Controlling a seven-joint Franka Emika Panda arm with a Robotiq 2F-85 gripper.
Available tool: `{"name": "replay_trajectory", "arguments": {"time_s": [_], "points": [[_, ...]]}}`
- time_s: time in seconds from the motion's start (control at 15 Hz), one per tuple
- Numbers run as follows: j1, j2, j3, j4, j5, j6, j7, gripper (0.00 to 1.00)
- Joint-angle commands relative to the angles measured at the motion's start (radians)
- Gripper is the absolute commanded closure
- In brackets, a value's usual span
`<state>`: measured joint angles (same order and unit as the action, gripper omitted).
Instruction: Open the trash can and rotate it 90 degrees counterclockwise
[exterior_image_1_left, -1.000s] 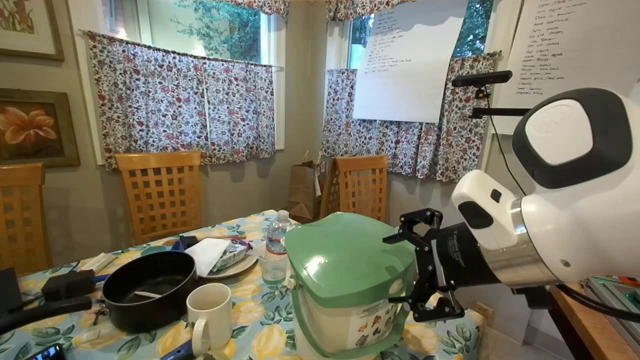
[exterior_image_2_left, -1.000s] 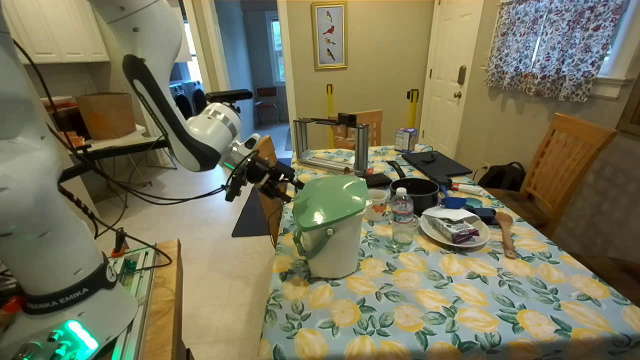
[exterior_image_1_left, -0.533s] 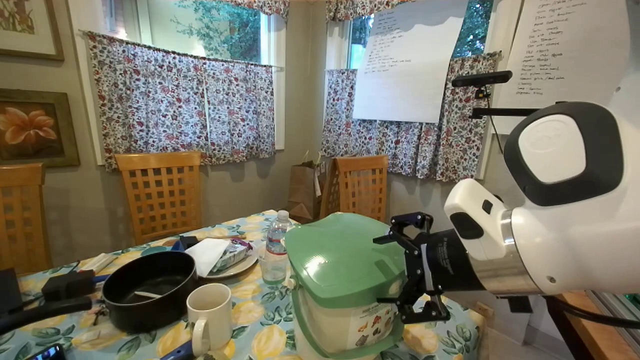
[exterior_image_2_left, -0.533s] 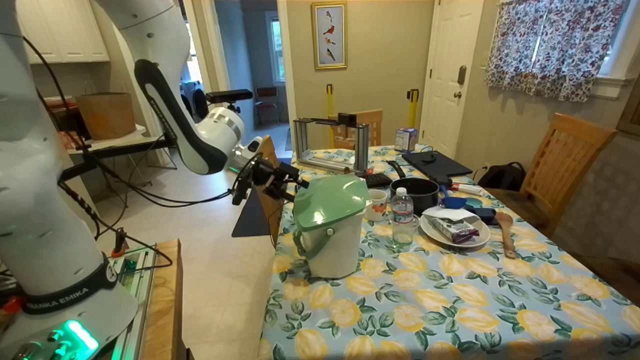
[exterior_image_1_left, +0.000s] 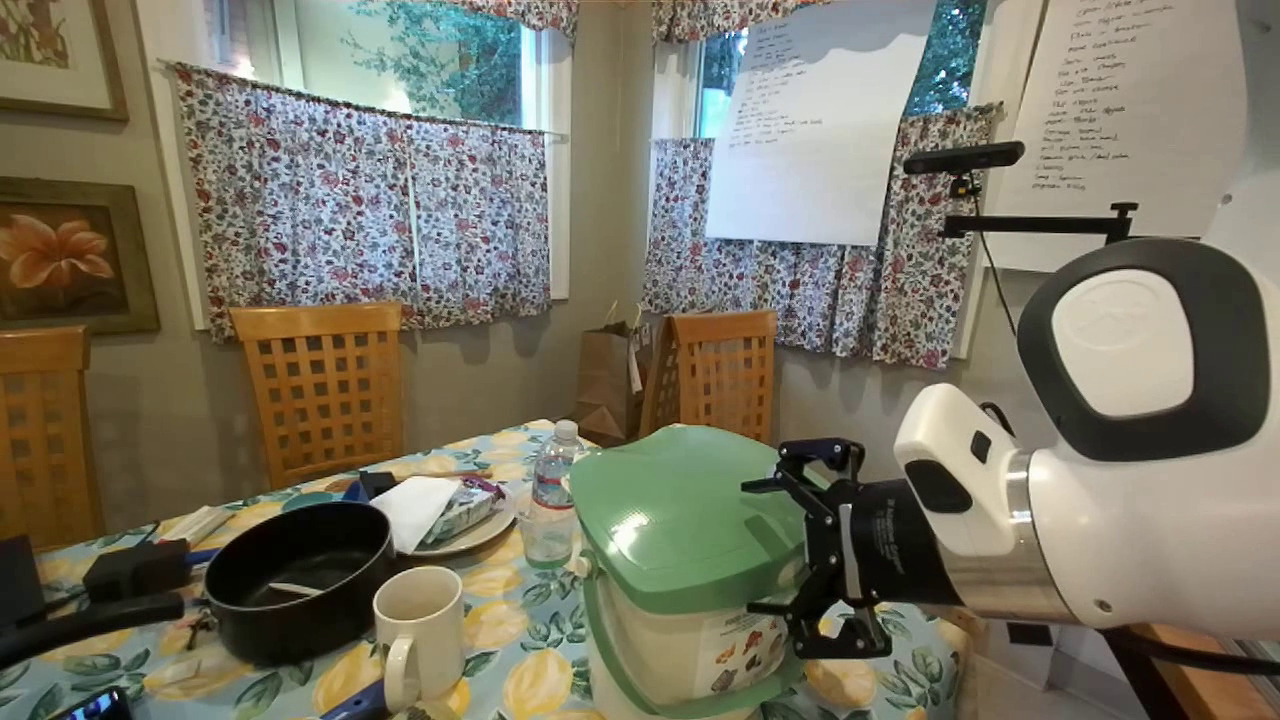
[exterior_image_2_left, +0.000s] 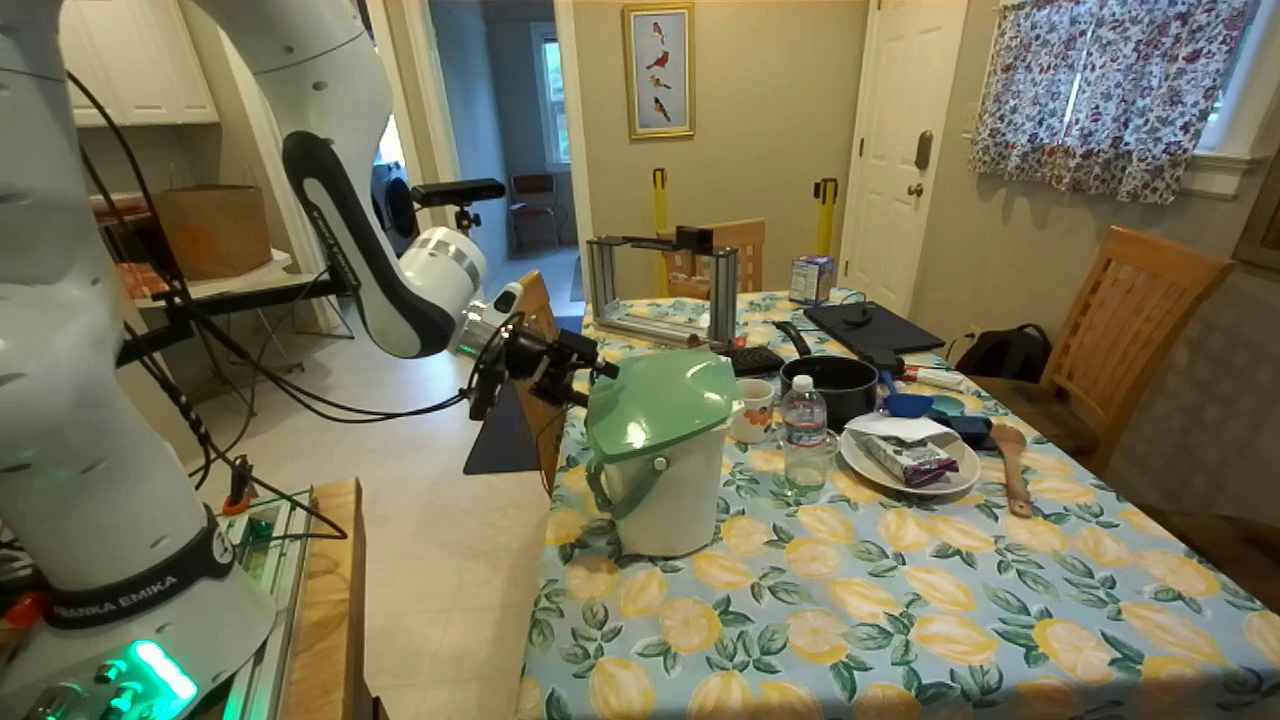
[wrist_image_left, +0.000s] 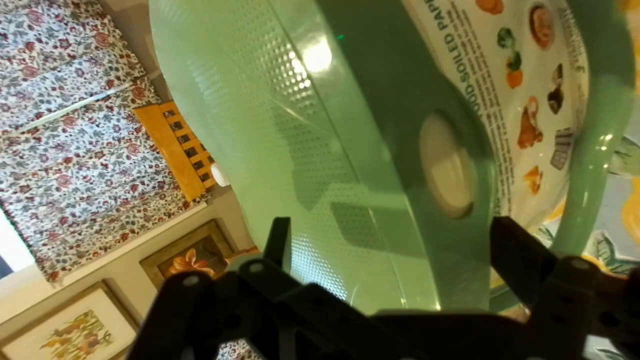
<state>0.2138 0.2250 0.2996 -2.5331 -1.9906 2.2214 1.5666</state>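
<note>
The trash can, a cream-white bin (exterior_image_2_left: 690, 500) under a green lid (exterior_image_1_left: 680, 510), stands upright on the table with its lid down. Its label (wrist_image_left: 530, 90) and an oval cream button-like part (wrist_image_left: 446, 165) on the lid's front edge show in the wrist view. My gripper (exterior_image_1_left: 750, 547) is open at the front corner of the lid, in both exterior views. In the wrist view the jaws stand wide: one finger (wrist_image_left: 279, 242) is over the lid's top, the other (wrist_image_left: 517, 250) below its front rim near the label. Whether either touches, I cannot tell.
A water bottle (exterior_image_2_left: 805, 430) and a white mug (exterior_image_1_left: 435, 640) stand close to the bin. Beyond them are a black pan (exterior_image_1_left: 300, 625) and a plate (exterior_image_2_left: 950, 490) with packets. The table's edge runs beside the bin, on the arm's side.
My gripper has moved in toward the trash can and slightly down, so its fingers reach further around the lid's corner. The trash can has not moved.
</note>
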Motion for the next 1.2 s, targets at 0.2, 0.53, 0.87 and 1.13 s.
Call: {"name": "replay_trajectory", "arguments": {"time_s": [0.2,0.53,0.87,1.13], "points": [[0.013,-0.011,0.01,-0.003,-0.024,-0.062,0.051,0.0],[0.019,-0.04,0.019,-0.018,-0.008,-0.054,0.054,0.0],[0.021,-0.078,0.021,-0.031,-0.001,-0.056,0.058,0.0],[0.017,-0.181,0.017,-0.06,0.031,-0.029,0.061,0.0]]}}
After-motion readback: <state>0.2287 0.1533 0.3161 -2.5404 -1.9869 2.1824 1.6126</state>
